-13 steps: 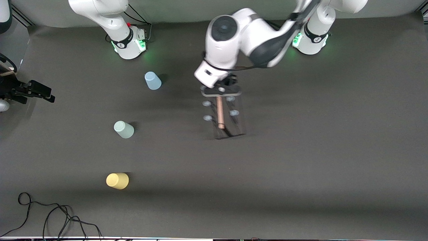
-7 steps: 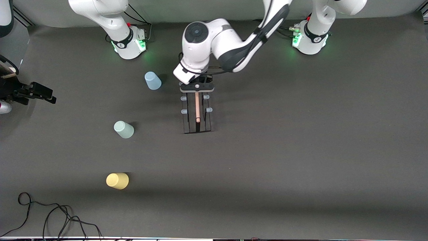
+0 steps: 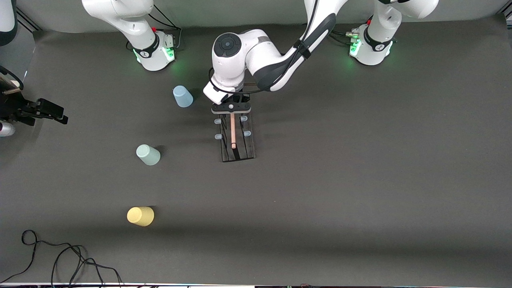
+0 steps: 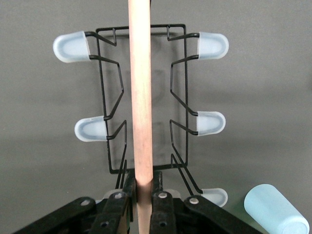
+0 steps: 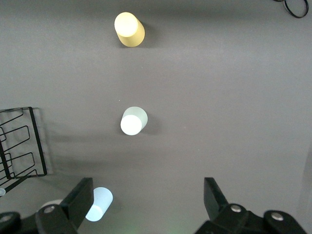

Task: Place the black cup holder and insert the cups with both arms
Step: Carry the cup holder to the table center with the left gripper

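Two sets of jaws: my left gripper (image 4: 141, 204) is clenching the wooden handle (image 3: 233, 134) of the black cup holder (image 3: 238, 138), mid-desk (image 3: 360, 180), beside the blue cup (image 3: 183, 96). My right gripper (image 5: 146, 200) is waiting released above the desk's edge. Green cup (image 3: 148, 155) and yellow cup (image 3: 140, 216) are standing nearer the camera.

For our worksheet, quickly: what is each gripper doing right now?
Left gripper: shut on the black cup holder, by its wooden handle.
Right gripper: open, holding nothing.
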You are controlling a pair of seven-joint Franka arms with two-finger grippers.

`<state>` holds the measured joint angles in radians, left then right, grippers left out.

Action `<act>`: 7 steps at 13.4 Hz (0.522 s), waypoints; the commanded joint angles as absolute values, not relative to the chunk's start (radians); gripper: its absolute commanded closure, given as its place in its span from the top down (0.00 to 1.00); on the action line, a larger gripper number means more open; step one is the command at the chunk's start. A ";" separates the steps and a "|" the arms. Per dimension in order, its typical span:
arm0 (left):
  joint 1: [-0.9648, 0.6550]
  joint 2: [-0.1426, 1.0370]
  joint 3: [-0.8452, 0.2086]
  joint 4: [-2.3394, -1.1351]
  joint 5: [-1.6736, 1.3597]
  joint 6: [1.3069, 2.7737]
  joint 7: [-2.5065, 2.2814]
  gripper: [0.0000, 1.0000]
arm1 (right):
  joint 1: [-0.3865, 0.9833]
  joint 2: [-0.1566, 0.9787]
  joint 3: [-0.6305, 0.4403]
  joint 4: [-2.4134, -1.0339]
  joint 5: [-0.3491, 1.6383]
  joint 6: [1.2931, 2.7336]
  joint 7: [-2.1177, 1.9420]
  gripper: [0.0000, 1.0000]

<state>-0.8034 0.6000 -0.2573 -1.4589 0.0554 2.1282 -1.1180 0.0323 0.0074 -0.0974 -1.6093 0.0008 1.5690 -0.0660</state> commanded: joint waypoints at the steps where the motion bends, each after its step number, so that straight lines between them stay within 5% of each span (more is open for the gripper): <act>1: -0.815 0.607 -0.250 -1.436 0.074 2.137 -1.127 0.00 | 0.054 -0.029 -0.100 -1.646 0.023 1.563 -0.049 1.00; 2: -0.815 0.607 -0.250 -1.436 0.074 2.140 -1.127 0.00 | 0.078 -0.055 -0.100 -1.681 0.025 1.563 -0.046 1.00; 3: -0.812 0.607 -0.250 -1.436 0.089 2.140 -1.118 0.18 | 0.107 -0.081 -0.100 -1.715 0.025 1.562 -0.019 1.00; 4: -0.811 0.606 -0.250 -1.436 0.122 2.138 -1.091 0.80 | 0.144 -0.109 -0.100 -1.754 0.025 1.566 0.024 1.00; 5: -0.811 0.604 -0.250 -1.437 0.147 2.138 -1.068 0.98 | 0.165 -0.139 -0.100 -1.796 0.025 1.577 0.040 1.00; 7: -0.786 0.595 -0.250 -1.434 0.147 2.128 -1.065 0.99 | 0.166 -0.216 -0.101 -1.891 0.025 1.612 0.040 1.00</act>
